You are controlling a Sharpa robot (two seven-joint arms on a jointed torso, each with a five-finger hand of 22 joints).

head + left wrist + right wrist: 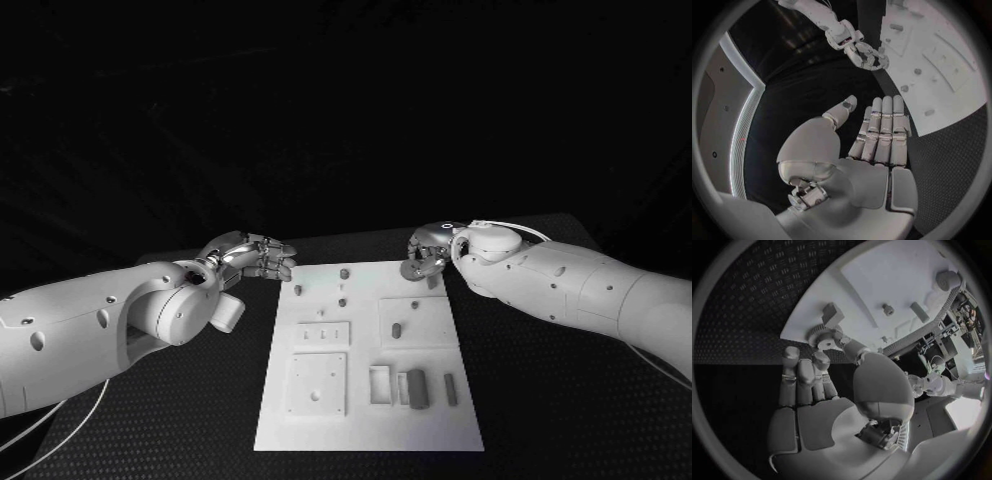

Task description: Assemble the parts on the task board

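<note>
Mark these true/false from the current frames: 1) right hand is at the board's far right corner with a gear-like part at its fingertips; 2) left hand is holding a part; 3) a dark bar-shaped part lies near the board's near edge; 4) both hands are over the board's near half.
1. True. The right hand is at the far right corner of the task board, thumb and a finger on a toothed, gear-like part.
2. False. The left hand has straight fingers with nothing in them.
3. True. The dark bar lies there.
4. False. Both hands are at the far end.
</note>
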